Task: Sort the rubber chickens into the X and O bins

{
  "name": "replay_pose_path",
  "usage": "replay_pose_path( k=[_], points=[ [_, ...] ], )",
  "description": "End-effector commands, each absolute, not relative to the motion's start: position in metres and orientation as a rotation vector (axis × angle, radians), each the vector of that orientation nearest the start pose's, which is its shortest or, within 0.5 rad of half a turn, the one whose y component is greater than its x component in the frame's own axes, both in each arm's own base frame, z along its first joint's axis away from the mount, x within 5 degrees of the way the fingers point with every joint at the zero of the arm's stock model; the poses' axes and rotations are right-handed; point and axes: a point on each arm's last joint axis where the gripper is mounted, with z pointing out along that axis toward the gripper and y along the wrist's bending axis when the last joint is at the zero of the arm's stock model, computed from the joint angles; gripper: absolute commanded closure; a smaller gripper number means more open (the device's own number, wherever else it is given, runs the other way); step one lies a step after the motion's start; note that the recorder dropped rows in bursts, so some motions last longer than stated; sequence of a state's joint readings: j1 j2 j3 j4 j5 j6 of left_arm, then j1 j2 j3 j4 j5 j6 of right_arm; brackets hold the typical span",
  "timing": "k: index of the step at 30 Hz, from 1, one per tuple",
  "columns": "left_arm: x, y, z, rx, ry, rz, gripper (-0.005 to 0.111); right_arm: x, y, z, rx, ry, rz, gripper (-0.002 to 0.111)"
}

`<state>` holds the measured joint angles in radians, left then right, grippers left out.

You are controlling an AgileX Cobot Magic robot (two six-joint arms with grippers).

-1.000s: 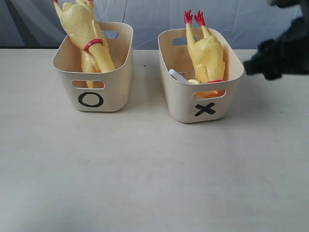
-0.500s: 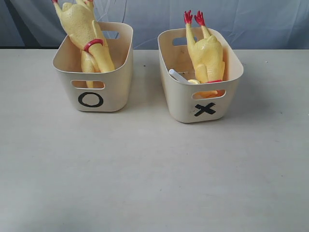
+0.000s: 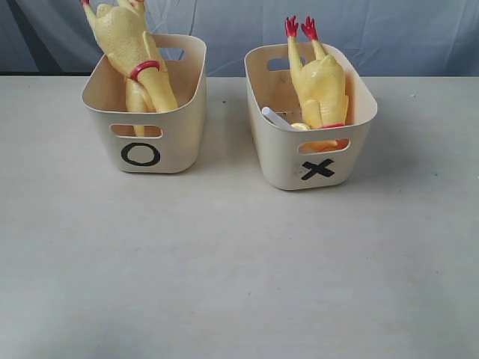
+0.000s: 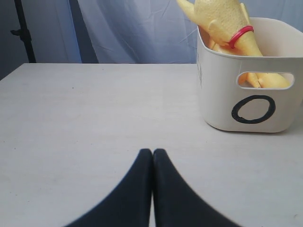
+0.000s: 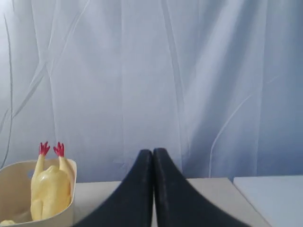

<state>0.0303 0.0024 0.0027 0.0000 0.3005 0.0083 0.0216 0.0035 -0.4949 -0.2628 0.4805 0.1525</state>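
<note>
The O bin stands at the back left of the table and holds whole rubber chickens that stick up out of it, one with a red neck ring. The X bin at the back right holds a rubber chicken, feet up, beside a white tube. Neither arm shows in the exterior view. My left gripper is shut and empty, low over the table short of the O bin. My right gripper is shut and empty, off to the side of the X bin.
A pale blue curtain hangs behind the table. A black stand rises at the table's far corner in the left wrist view. A white surface adjoins the table in the right wrist view.
The right arm, seen at the right edge one second ago, has drawn out of the exterior view. The bins and chickens have not moved.
</note>
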Motion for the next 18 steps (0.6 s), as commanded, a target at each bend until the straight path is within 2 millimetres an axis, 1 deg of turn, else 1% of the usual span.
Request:
replay_pose_path(
  k=[1, 5, 8, 9, 10, 11, 12, 16, 18],
  points=[
    [0.055, 0.001, 0.187, -0.02, 1.774, 0.018, 0.107, 0.031, -0.006, 0.283, 0.065, 1.52, -0.059, 0.108],
    [0.055, 0.001, 0.187, -0.02, 1.774, 0.018, 0.107, 0.049, -0.003, 0.245, 0.036, 1.472, -0.038, 0.108],
    [0.055, 0.001, 0.187, -0.02, 1.774, 0.018, 0.107, 0.055, -0.003, 0.213, 0.043, 1.533, -0.018, 0.108],
    [0.055, 0.001, 0.187, -0.02, 1.774, 0.018, 0.107, 0.056, -0.003, 0.207, 0.052, 1.554, -0.008, 0.108],
    [0.055, 0.001, 0.187, -0.02, 1.774, 0.018, 0.107, 0.056, -0.002, 0.206, 0.067, 1.561, 0.008, 0.108],
    [0.055, 0.001, 0.187, -0.02, 1.774, 0.018, 0.107, 0.056, -0.003, 0.198, 0.092, 1.645, 0.018, 0.108],
    [0.055, 0.001, 0.187, -0.02, 1.774, 0.018, 0.107, 0.056, -0.003, 0.195, 0.098, 1.686, 0.014, 0.108],
    [0.055, 0.001, 0.187, -0.02, 1.774, 0.018, 0.107, 0.056, -0.004, 0.193, 0.097, 1.706, 0.01, 0.108],
    [0.055, 0.001, 0.187, -0.02, 1.774, 0.018, 0.107, 0.055, -0.003, 0.189, 0.11, 1.744, 0.019, 0.108]
  ],
)
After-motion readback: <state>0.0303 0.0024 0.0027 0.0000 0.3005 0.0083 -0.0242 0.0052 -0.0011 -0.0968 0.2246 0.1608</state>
